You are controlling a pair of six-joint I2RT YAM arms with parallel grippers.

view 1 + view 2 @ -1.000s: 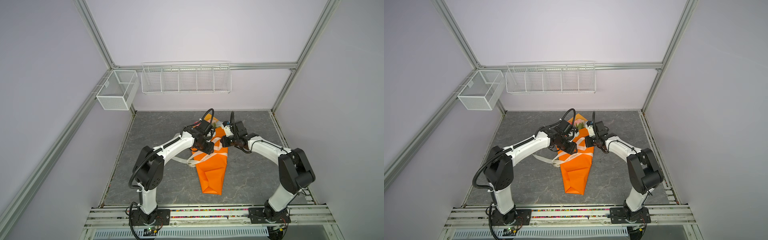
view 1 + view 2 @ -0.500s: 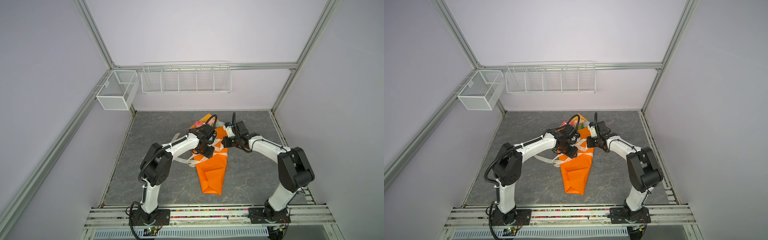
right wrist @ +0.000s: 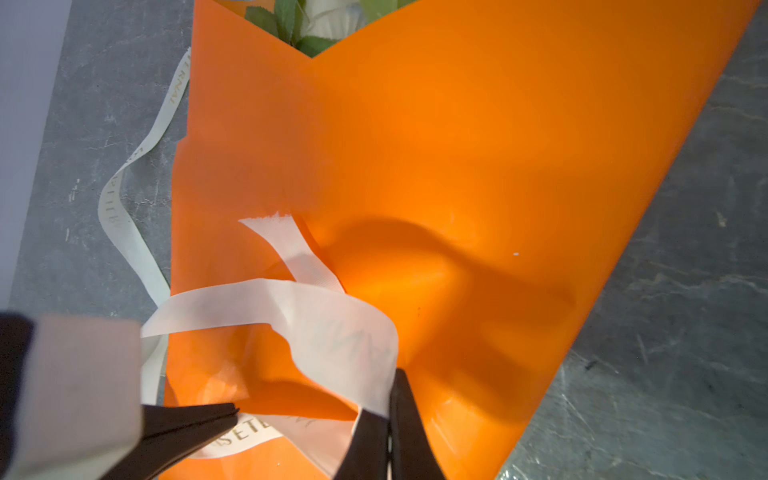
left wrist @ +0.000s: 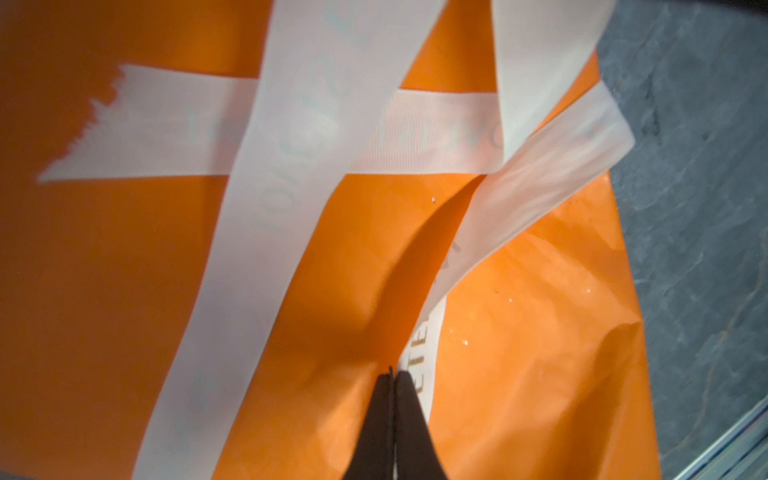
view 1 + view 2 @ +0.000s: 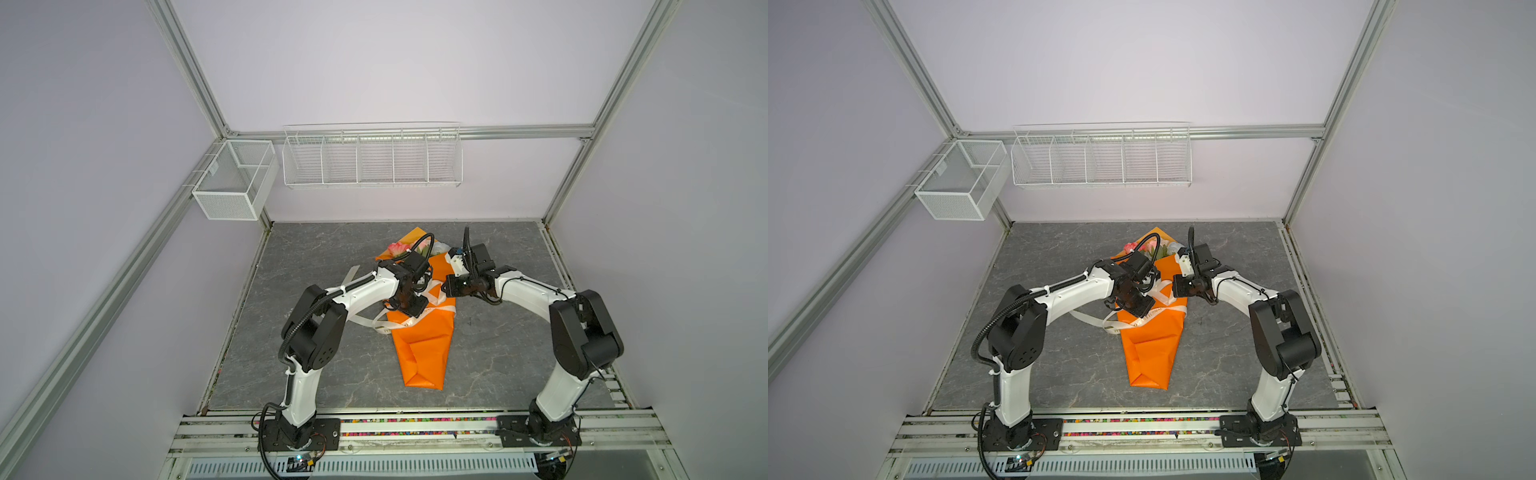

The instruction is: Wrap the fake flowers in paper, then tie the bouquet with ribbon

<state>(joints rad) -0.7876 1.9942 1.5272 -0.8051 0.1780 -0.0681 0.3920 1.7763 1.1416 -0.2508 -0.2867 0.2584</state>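
The bouquet (image 5: 424, 345) (image 5: 1152, 349) is a long orange paper cone lying flat on the grey table, tip toward the front. The fake flowers (image 5: 399, 248) (image 3: 291, 25), pink and white with green leaves, show at its far open end. A cream printed ribbon (image 5: 436, 309) (image 4: 291, 187) (image 3: 332, 324) crosses the cone's middle in loose strands. My left gripper (image 5: 417, 311) (image 4: 391, 376) is shut just above the paper, tips at the edge of a ribbon strand; I cannot tell whether it pinches it. My right gripper (image 5: 442, 289) (image 3: 390, 399) is shut on a raised loop of ribbon.
A ribbon tail (image 5: 352, 274) (image 3: 120, 224) trails over the table to the left of the cone. A white wire rack (image 5: 372, 156) hangs on the back wall and a mesh box (image 5: 232, 183) on the left frame. Both arm bases sit on the front rail (image 5: 415, 428).
My left gripper has come down over the ribbon crossing and has shut. My right gripper has stayed shut on the ribbon loop, nearly in place.
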